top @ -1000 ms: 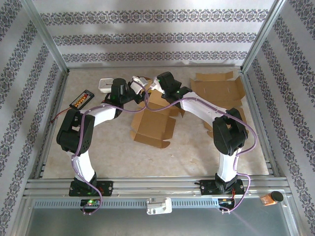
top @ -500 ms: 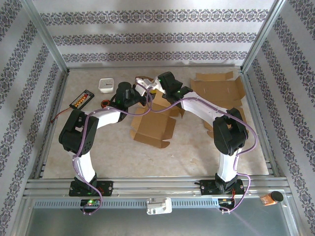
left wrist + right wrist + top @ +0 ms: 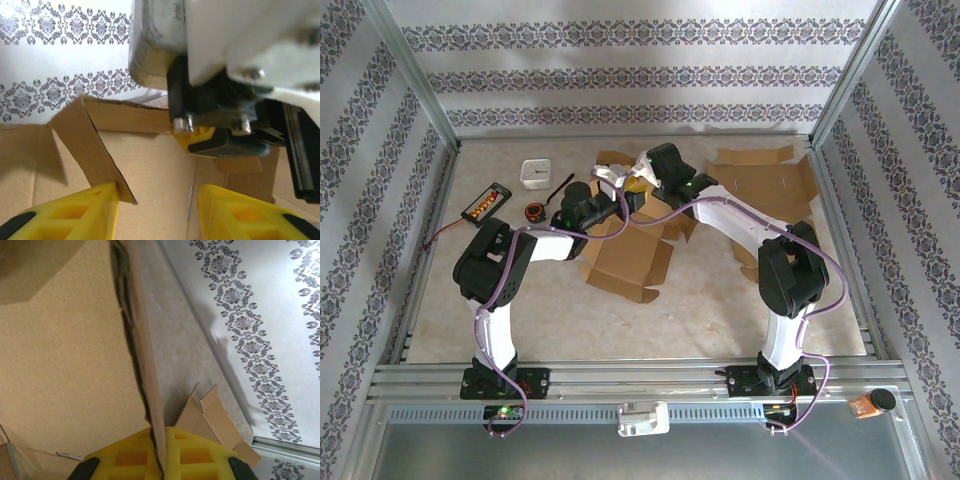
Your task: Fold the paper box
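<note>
Lying on the beige counter [image 3: 740, 310], the open brown cardboard box [image 3: 625, 262] is being gripped at its far wall by the clenched right tool [image 3: 159, 436]; the left tool [image 3: 159, 200] is hanging released beside the box's inner flap [image 3: 92, 145].

Papered booth, bright and even light.
Damask-striped wallpaper [image 3: 640, 75] on three sides, aluminium posts [image 3: 413, 75] at the corners (silver, slanting), pale beige counter [image 3: 550, 310] below.
</note>
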